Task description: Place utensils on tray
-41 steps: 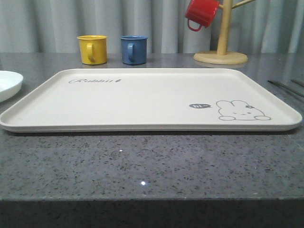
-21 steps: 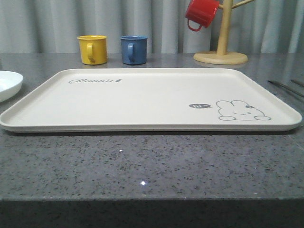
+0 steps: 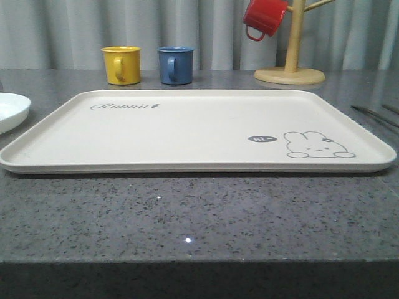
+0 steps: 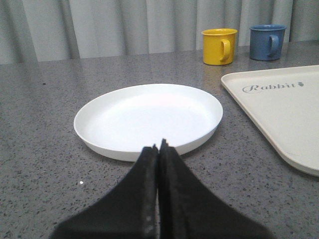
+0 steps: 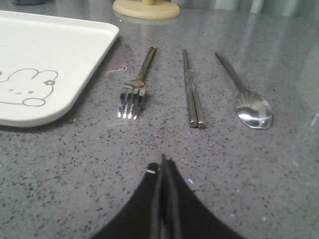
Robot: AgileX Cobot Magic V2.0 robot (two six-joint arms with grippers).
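Observation:
The cream tray point(image 3: 187, 128) with the rabbit drawing lies bare in the middle of the counter. Left of it sits the round white plate point(image 4: 148, 118), its edge also in the front view point(image 3: 11, 111). My left gripper point(image 4: 158, 145) is shut with nothing in it, its tips just short of the plate's near rim. Right of the tray point(image 5: 45, 64) lie the fork point(image 5: 135, 89), the chopsticks point(image 5: 192, 92) and the spoon point(image 5: 246, 94), side by side. My right gripper point(image 5: 163, 160) is shut and holds nothing, a short way in front of the chopsticks' ends.
A yellow mug point(image 3: 121, 64) and a blue mug point(image 3: 175, 65) stand behind the tray. A wooden mug stand point(image 3: 290, 68) with a red mug point(image 3: 264, 17) hanging on it is at the back right. A curtain closes off the back.

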